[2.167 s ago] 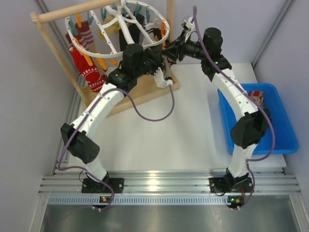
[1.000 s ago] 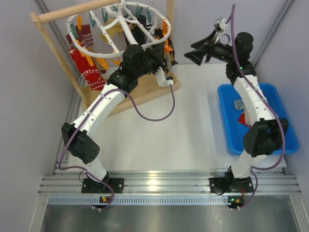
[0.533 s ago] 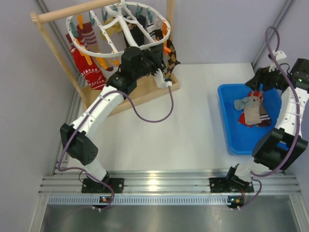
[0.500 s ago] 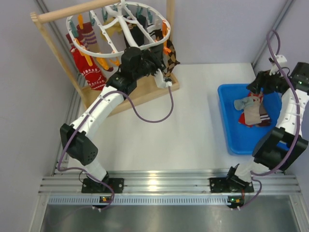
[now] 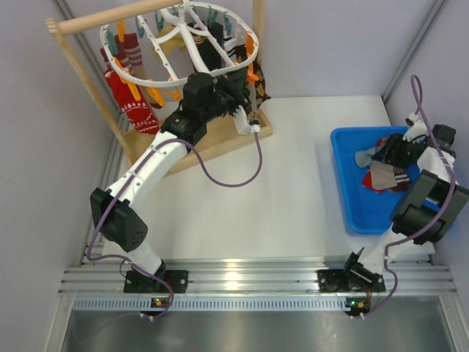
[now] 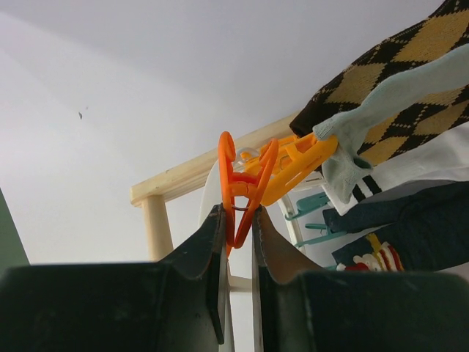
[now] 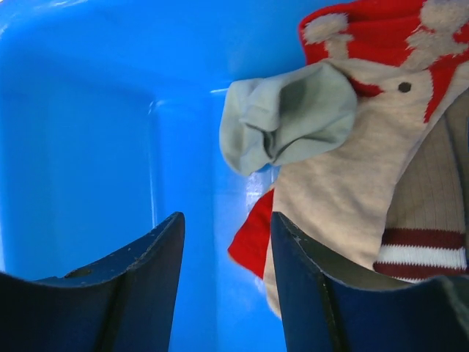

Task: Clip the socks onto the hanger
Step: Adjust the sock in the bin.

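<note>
The white oval hanger hangs from the wooden rack, with red patterned socks and a brown-and-black argyle sock clipped to it. My left gripper is at the ring's right side, shut on an orange clip. In the left wrist view the argyle sock and a pale grey sock hang beside a second orange clip. My right gripper is open and empty, low inside the blue bin, just right of a grey sock and above a beige-and-red sock.
The wooden rod-and-base rack stands at the back left. The blue bin sits at the table's right edge with a pile of loose socks. A maroon-striped sock lies under the beige one. Grey walls close in on both sides.
My right arm has swung away from the hanger to the right and come down into the blue bin, open. The argyle sock stays hanging on the hanger. The left arm has barely moved.
</note>
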### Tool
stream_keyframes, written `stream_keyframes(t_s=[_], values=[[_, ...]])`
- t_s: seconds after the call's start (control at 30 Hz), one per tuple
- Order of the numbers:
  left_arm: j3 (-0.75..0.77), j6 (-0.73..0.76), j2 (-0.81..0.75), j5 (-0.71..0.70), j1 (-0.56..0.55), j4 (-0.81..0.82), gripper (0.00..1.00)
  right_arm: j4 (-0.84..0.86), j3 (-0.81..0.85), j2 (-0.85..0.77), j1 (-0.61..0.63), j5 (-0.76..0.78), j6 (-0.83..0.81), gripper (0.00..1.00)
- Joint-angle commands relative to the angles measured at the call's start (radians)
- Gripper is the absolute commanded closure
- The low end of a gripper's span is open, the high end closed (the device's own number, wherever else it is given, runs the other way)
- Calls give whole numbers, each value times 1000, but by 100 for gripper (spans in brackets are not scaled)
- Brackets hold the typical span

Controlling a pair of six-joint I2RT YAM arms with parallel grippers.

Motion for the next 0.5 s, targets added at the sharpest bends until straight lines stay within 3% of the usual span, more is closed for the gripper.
stream_keyframes(t_s=[0.0,0.47], values=[[-5,437,-31,12,6,-21,100,151,-14,36,26,26,98,50],[-8,408,-31,4,9,-23,100,223,67,180,109,115,143,55]])
